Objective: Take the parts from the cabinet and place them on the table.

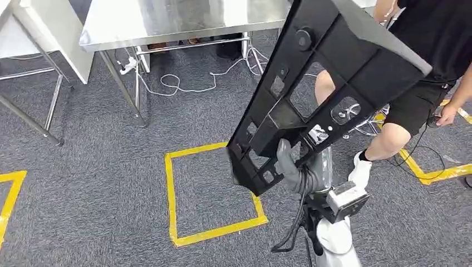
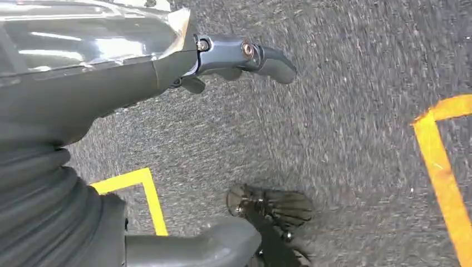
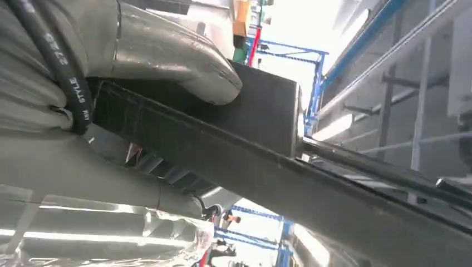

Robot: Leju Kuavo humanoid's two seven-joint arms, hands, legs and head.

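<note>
A long black frame-like part [image 1: 328, 78] with cut-outs and a grey upper face slants from lower centre up to the top right of the head view. My right hand [image 1: 289, 167] grips its lower end, fingers curled through an opening. In the right wrist view the thumb [image 3: 183, 67] presses on the dark bar of the part [image 3: 267, 144]. My left hand [image 2: 234, 61] hangs over grey carpet, fingers apart, holding nothing. The steel table [image 1: 167, 22] stands ahead at the top.
A person [image 1: 428, 61] in black shorts stands close on the right, beside the part's upper end. Yellow tape squares [image 1: 170, 189] mark the carpet. White cables [image 1: 183, 83] lie under the table. A second table's legs [image 1: 33, 111] stand at left.
</note>
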